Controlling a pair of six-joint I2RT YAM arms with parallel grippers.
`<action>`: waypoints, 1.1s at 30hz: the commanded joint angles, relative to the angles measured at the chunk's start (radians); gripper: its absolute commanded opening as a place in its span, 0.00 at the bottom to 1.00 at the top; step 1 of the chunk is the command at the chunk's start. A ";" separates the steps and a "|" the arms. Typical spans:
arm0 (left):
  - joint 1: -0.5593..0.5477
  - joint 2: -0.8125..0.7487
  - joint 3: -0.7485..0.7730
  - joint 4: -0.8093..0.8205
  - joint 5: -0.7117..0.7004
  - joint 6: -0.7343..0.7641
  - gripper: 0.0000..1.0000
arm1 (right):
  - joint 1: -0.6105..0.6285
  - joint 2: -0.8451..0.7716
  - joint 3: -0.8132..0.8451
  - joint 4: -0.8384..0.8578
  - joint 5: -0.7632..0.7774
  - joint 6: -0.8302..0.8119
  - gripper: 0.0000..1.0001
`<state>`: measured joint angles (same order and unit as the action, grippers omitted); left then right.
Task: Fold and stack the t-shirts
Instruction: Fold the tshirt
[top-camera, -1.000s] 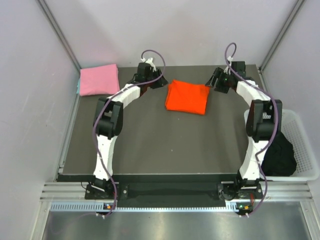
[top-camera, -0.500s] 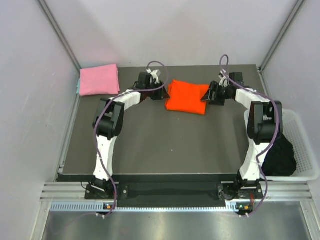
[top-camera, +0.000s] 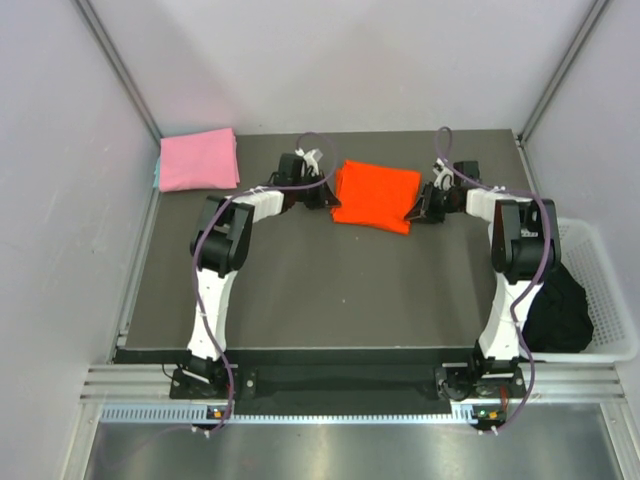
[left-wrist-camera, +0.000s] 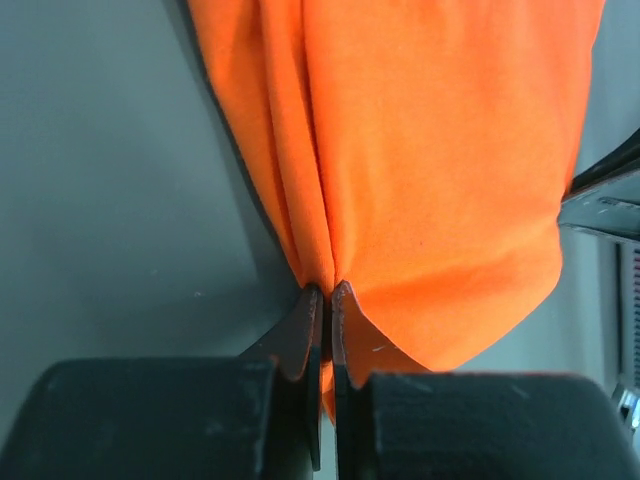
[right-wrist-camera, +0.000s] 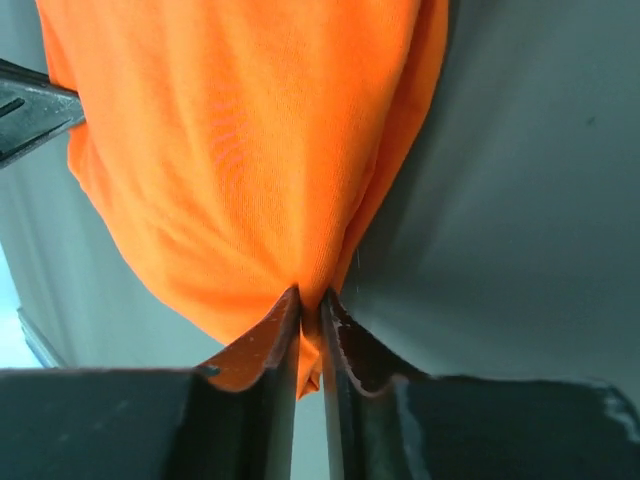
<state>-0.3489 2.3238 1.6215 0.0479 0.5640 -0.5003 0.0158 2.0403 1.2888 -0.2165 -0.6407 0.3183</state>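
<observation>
Moved since a sec ago: both arms have swung in from the back of the dark grey tabletop (top-camera: 330, 290) and come down at the sides of the bright orange-red folded cloth t-shirt (top-camera: 375, 193). The shirt itself hasn't really budged.
left hand (left-wrist-camera: 327, 290): clamped on the orange shirt's left edge. Its two dark fingers are pressed together with a pinch of cloth between the tips, and the fabric puckers into long creases running away from the pinch.
right hand (right-wrist-camera: 308, 295): same deal on the opposite edge, fingers squeezed onto a tuck of orange cloth. The other hand's dark finger just pokes in at the left border of this wrist view.
orange shirt: lying as a rough rectangle toward the back middle of the tabletop, right between the two hands. Looks flat from above. Can't tell from the wrist cams whether the pinched edges are off the surface.
pink shirt: the light pink folded cloth t-shirt (top-camera: 198, 159) sits in the far-left corner, well apart from the orange one, with neither arm touching it.
basket: a white plastic lattice basket (top-camera: 605, 262) sits off the right side of the tabletop, beside the right arm, with a black cloth bundle (top-camera: 558, 310) in it.
</observation>
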 joint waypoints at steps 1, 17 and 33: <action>-0.001 -0.036 -0.095 -0.006 -0.019 -0.052 0.00 | -0.002 -0.028 -0.055 0.084 -0.027 0.030 0.09; 0.001 -0.408 -0.413 -0.164 -0.214 -0.100 0.22 | 0.009 -0.244 -0.238 0.020 0.018 0.015 0.31; 0.005 -0.130 0.098 -0.375 -0.207 0.198 0.40 | 0.007 0.007 0.211 -0.162 -0.077 -0.145 0.60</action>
<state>-0.3477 2.1281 1.6547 -0.2718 0.3286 -0.3794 0.0235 1.9736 1.3849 -0.3332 -0.6758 0.2348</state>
